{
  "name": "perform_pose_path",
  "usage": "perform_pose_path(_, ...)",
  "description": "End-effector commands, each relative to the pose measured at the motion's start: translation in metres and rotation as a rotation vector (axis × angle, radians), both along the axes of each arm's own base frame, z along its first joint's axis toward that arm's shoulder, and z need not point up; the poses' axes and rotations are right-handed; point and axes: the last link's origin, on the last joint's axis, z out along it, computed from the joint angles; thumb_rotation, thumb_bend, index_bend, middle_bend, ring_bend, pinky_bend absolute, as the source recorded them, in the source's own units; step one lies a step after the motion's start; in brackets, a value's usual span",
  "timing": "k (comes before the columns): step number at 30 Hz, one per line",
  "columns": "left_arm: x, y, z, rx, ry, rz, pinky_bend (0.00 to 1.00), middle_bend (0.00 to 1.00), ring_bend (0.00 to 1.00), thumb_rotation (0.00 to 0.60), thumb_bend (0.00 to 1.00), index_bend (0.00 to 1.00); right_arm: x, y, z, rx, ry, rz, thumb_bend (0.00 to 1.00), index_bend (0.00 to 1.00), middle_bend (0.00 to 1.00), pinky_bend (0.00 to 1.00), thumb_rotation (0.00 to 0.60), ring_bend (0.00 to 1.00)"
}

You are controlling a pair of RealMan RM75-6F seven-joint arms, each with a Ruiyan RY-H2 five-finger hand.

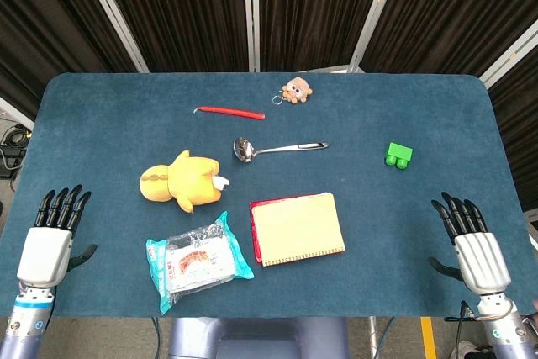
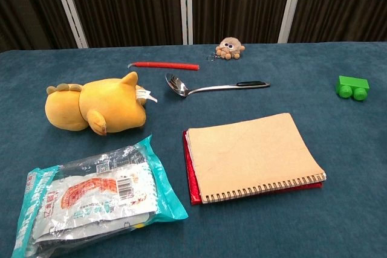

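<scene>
My left hand [image 1: 52, 237] is held level above the table's near left corner, fingers spread, holding nothing. My right hand [image 1: 471, 243] is held likewise above the near right corner, empty. Neither shows in the chest view. Between them lie a spiral notebook [image 1: 298, 228] [image 2: 254, 155] with a red cover beneath, a teal snack packet [image 1: 197, 261] [image 2: 91, 197] and a yellow plush toy [image 1: 181, 180] [image 2: 97, 106]. Farther back are a metal spoon [image 1: 273, 149] [image 2: 211, 87], a red stick [image 1: 229, 111] [image 2: 163, 65], a small brown plush keychain [image 1: 294, 90] [image 2: 230, 48] and a green block [image 1: 398, 155] [image 2: 352, 87].
The blue cloth-covered table [image 1: 109, 124] [image 2: 338, 149] ends at dark curtains behind. Cables lie on the floor off the left edge. Bare cloth stretches around both hands and along the right side past the green block.
</scene>
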Motion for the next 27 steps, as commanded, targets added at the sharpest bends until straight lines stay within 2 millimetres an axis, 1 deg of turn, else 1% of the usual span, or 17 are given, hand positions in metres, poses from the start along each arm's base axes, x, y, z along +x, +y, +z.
perform_pose_path(1,0.0001,-0.0001,0.0000,0.001,0.000,0.000,0.00,0.00,0.00,0.600,0.08,0.00,-0.0001,0.0002,-0.0002,0.001,0.001,0.000,0.08,0.00,0.00,0.00,0.600,0.00)
perform_pose_path(24,0.0012,0.0009,-0.0033,-0.012,0.001,-0.005,0.00,0.00,0.00,0.600,0.12,0.00,0.0002,0.0017,0.0021,-0.006,-0.005,-0.002,0.08,0.00,0.00,0.00,0.600,0.00)
perform_pose_path(26,0.0015,0.0021,-0.0041,-0.014,0.001,-0.007,0.00,0.00,0.00,0.600,0.13,0.00,0.0004,0.0016,0.0025,-0.006,-0.007,-0.001,0.08,0.00,0.00,0.00,0.600,0.00)
perform_pose_path(27,0.0016,0.0037,-0.0047,-0.015,-0.002,-0.005,0.00,0.00,0.00,0.600,0.17,0.00,0.0001,0.0015,0.0029,-0.007,-0.008,-0.003,0.08,0.00,0.00,0.00,0.600,0.00)
